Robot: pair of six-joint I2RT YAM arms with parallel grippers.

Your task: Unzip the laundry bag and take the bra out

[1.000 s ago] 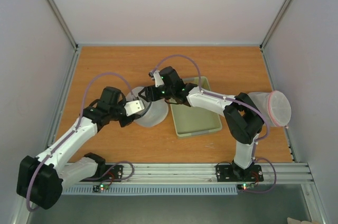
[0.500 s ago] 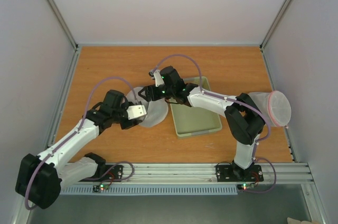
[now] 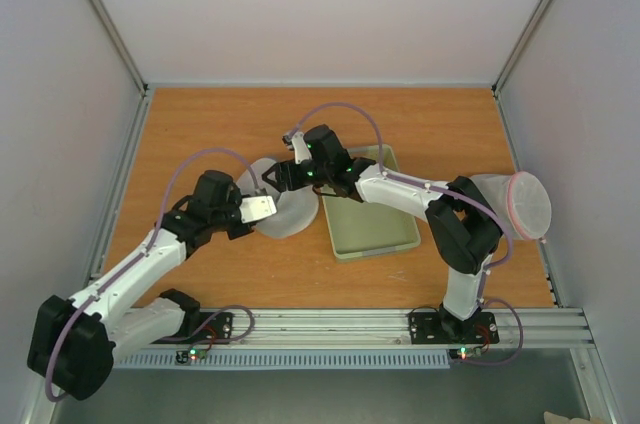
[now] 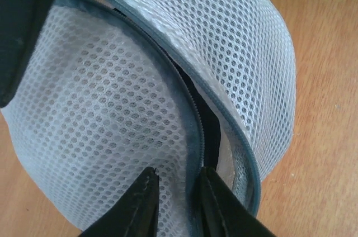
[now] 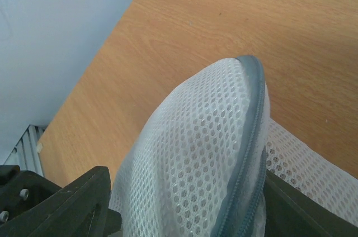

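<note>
The laundry bag, white mesh with a grey zip band, lies left of the tray between both grippers. In the left wrist view the laundry bag has its zip part open, with a dark gap along the band. My left gripper pinches the zip band's edge, one finger on the outer mesh and the other at the gap; it also shows in the top view. My right gripper is open around the bag's far side; it also shows in the top view. The bra is hidden.
A pale green tray lies right of the bag, under the right forearm. A second translucent bag with a pink rim stands at the right wall. Grey walls close the table's left, right and back sides.
My left gripper has shifted slightly toward the near edge along the bag's rim, and its elbow has moved. The right arm has stayed still.
</note>
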